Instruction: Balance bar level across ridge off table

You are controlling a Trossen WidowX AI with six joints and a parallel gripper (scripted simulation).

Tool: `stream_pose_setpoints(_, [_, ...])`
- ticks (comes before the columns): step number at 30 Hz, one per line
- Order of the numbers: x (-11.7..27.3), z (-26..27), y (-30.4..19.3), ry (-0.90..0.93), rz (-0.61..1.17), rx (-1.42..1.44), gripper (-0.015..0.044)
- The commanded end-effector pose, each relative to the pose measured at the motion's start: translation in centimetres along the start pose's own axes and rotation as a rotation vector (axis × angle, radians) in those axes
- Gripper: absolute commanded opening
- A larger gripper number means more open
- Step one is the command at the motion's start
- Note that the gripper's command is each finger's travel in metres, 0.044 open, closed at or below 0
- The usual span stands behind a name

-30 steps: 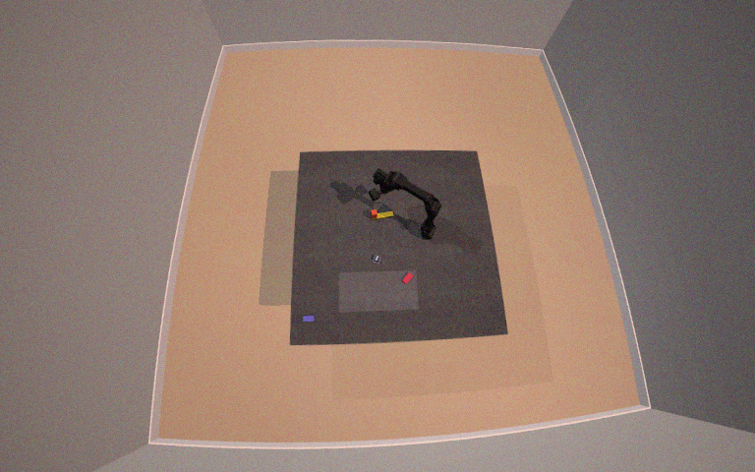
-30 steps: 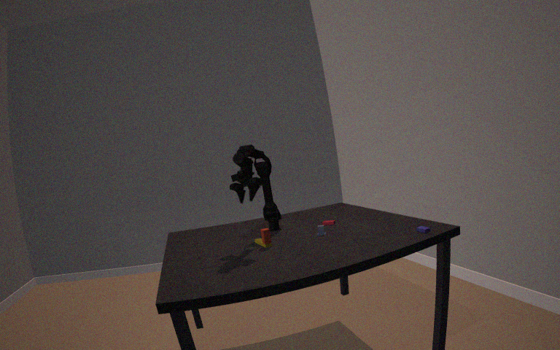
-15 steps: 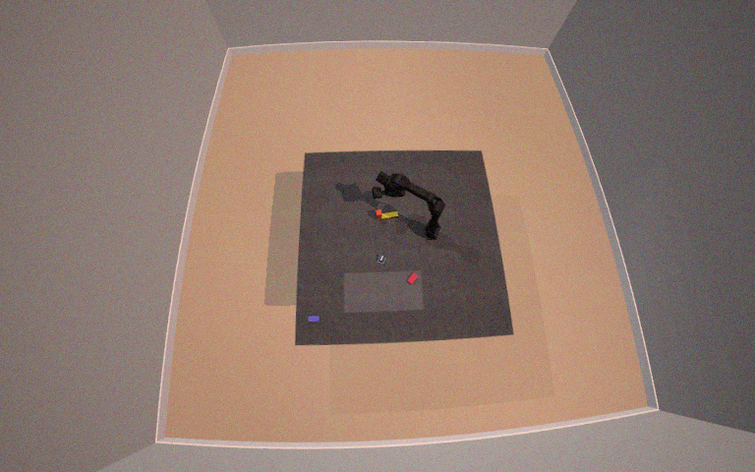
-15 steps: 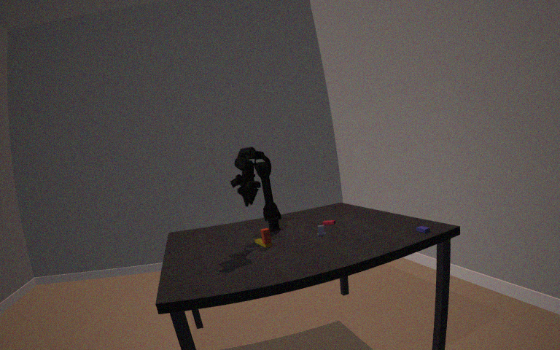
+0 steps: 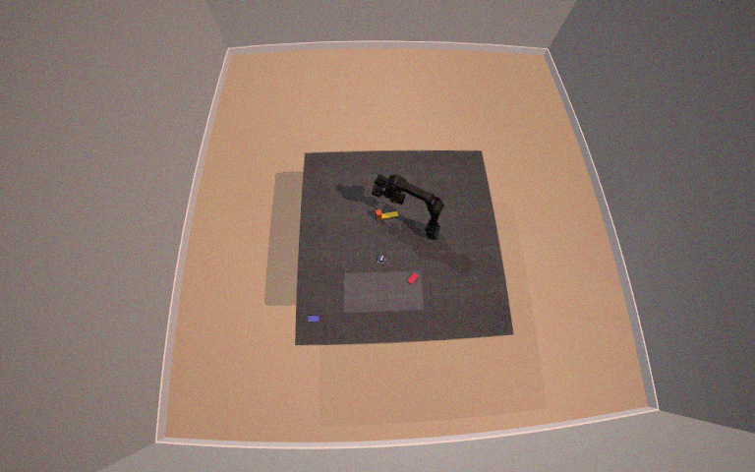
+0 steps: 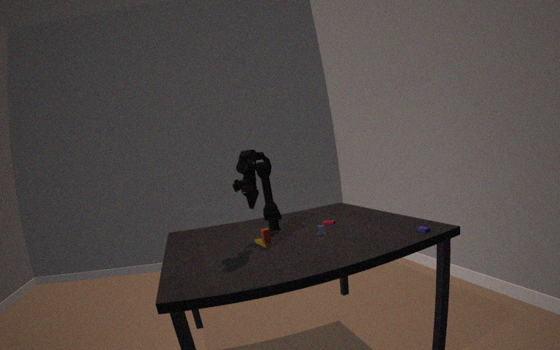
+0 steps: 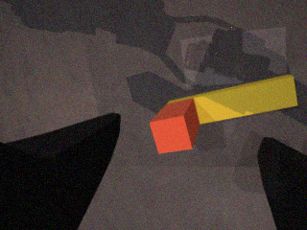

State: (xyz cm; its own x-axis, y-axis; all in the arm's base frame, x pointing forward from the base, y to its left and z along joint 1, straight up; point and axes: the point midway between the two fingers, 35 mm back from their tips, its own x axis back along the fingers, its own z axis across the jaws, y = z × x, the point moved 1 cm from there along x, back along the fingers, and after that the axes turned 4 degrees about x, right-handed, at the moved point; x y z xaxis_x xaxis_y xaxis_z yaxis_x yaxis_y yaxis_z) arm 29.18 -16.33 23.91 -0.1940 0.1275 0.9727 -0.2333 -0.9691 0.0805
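The gripper hangs partly open and empty above the yellow bar (lying on the table beside the orange ridge block).

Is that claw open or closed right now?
Open. In the wrist view the two dark fingers stand wide apart with the orange block and the yellow bar seen between them, on the table below, and the gripper hangs above the yellow bar, holding nothing.

Off to one side of my tabletop lies a small red block, resting at the corner of a paler grey rectangle. A tiny grey-blue piece stands near it. A purple block sits well apart, by the tabletop's corner.
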Motion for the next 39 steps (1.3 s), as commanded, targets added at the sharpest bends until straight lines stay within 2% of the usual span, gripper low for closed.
stream_pose_setpoints(1, [-0.5,-0.3,-0.4,-0.025,0.015,-0.116,0.0315])
stream_pose_setpoints(35, [-3.4,-2.3,-2.6,-0.209,-0.036,-1.083,0.0315])
stream_pose_setpoints(39, [-3.5,-2.4,-2.7,-0.217,-0.043,-1.125,0.0315])
